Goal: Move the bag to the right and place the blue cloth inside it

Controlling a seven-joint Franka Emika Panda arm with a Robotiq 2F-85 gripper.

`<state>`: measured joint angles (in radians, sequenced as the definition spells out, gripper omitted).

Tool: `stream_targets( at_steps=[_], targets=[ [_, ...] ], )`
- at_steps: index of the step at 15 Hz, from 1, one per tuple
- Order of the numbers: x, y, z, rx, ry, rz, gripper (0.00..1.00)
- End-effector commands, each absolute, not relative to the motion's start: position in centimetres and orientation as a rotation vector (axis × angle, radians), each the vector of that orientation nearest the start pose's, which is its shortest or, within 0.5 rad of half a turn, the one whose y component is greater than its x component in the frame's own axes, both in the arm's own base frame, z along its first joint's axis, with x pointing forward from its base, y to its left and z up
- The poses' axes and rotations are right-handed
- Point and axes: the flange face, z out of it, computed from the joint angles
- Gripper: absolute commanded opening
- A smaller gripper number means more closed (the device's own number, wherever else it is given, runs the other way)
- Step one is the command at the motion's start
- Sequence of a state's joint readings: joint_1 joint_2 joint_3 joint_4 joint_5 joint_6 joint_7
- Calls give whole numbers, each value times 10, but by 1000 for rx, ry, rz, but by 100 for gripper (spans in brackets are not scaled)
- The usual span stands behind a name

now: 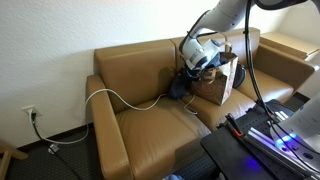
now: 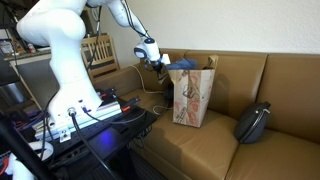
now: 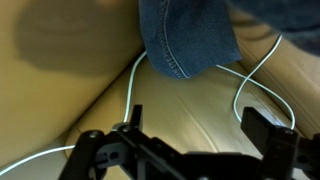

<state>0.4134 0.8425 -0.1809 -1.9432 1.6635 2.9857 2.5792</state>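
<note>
A brown paper bag stands upright on the tan couch. The blue cloth is bunched at the left rim of its open mouth, but how far the cloth reaches inside cannot be told, since the bag's interior is hidden in both exterior views. The gripper hovers just left of the bag's top with its fingers spread wide and nothing between them, while a dark, indistinct pouch lies on the seat to the bag's right.
</note>
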Motion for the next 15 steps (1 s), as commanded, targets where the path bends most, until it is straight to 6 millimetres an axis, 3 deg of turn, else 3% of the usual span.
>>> stream_targets(
  at_steps=[1,5,8,13,15],
  targets=[
    [532,47,116,1030,2575,375,100],
    [514,47,176,926,2539,294,100],
    [505,56,203,856,2529,293,100],
    [519,79,165,828,2600,396,100],
    [524,82,140,787,2656,423,100]
  ],
)
